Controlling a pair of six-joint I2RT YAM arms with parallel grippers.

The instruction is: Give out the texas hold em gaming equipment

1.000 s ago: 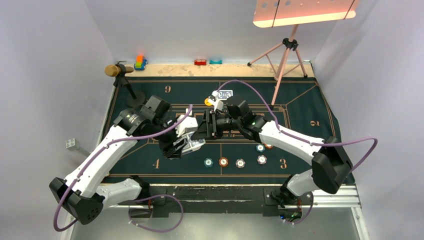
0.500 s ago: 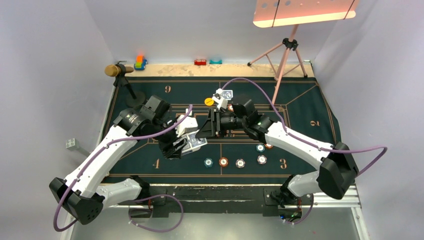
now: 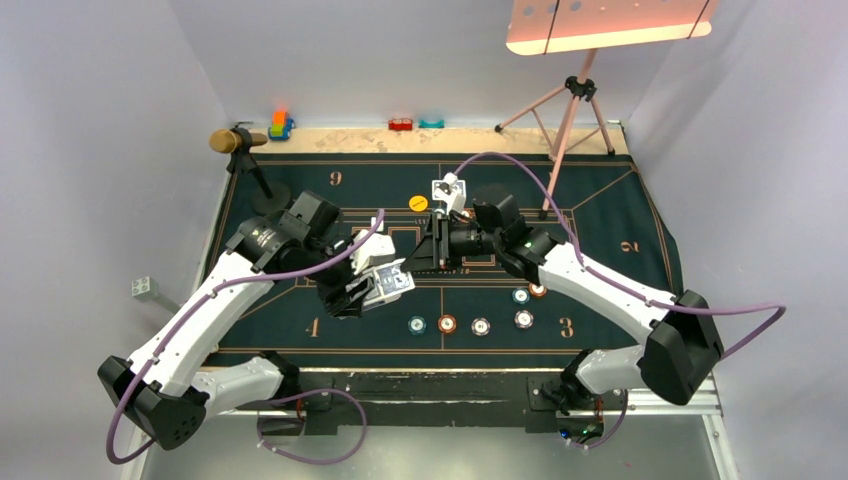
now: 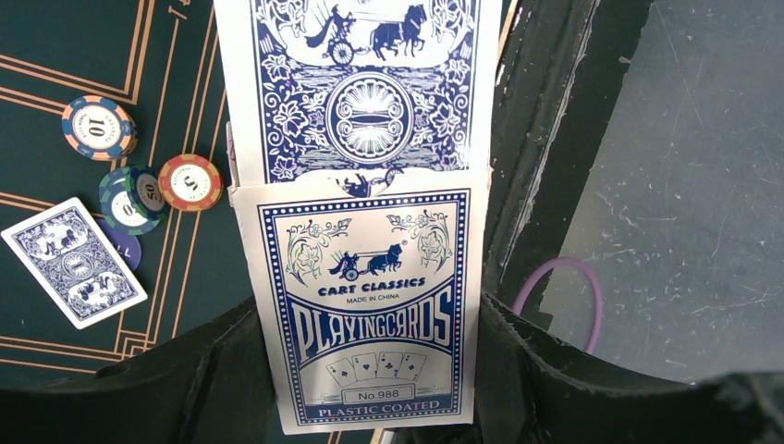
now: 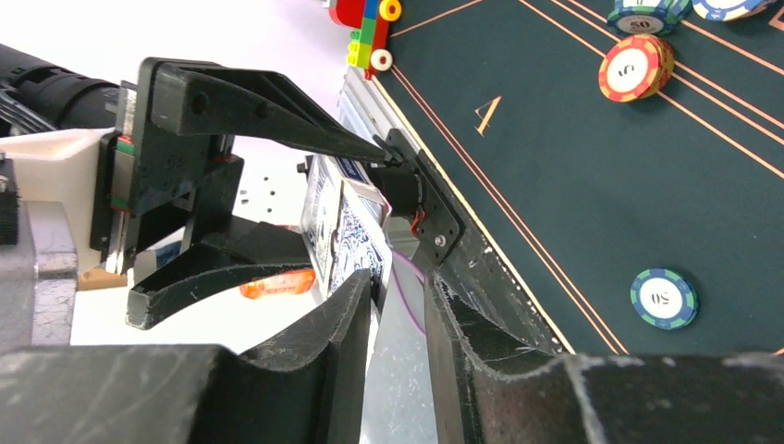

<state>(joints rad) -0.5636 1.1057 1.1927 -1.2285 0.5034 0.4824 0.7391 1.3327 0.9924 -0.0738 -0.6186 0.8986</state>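
Observation:
My left gripper (image 3: 365, 287) is shut on a blue and white playing-card box (image 4: 370, 314), held above the dark green mat. A blue-backed card (image 4: 365, 92) sticks halfway out of the box's far end. My right gripper (image 3: 425, 250) faces the box from the right, a fingertip right at the card sticking out; its jaws stand slightly apart with nothing between them (image 5: 399, 282). The box shows edge-on (image 5: 347, 231) just past its fingertips. One card (image 4: 74, 262) lies face down on the mat. Several chips (image 3: 447, 323) lie in a row near the front. A yellow disc (image 3: 418, 203) lies behind the grippers.
A microphone on a stand (image 3: 240, 142) is at the mat's back left and a pink tripod (image 3: 570, 100) at the back right. Small colourful toys (image 3: 281, 124) sit along the back edge. Two more chips (image 3: 521, 296) lie right of centre.
My right gripper has drawn back to the right, away from the box. A blue-backed card now sticks out of the box. My left arm has barely moved.

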